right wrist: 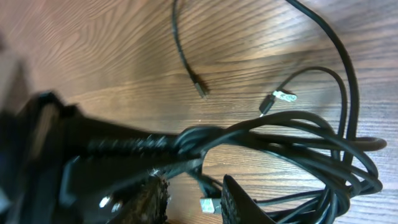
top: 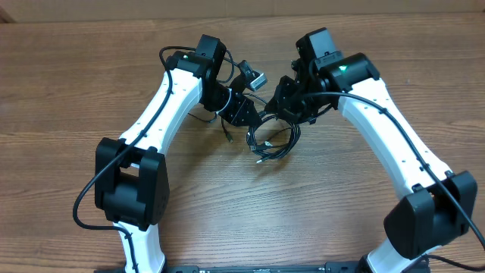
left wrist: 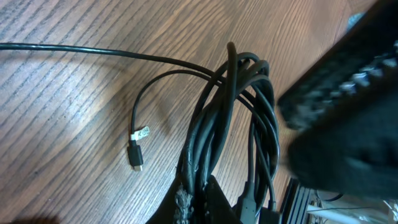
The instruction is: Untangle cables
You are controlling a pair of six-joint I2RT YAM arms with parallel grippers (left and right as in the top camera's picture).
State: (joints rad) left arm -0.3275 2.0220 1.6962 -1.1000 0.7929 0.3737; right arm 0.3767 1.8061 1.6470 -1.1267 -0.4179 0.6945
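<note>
Cables (top: 274, 140): knotted bundle at frame centre overhead, both arms bent inward over it. Left gripper (left wrist: 199, 198) pinches the bundle's strands; right gripper (right wrist: 196, 202) nearly closed. Only the right wrist view shows a plug (right wrist: 208, 204) between its fingers (right wrist: 152, 202).

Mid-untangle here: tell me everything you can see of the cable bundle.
The cable bundle is several thin black cords, rubbery-looking, coiled into overlapping loops. It hangs above the wooden table, one side pinched in the left gripper. Loose ends trail out; one small plug carries a white tag.
</note>
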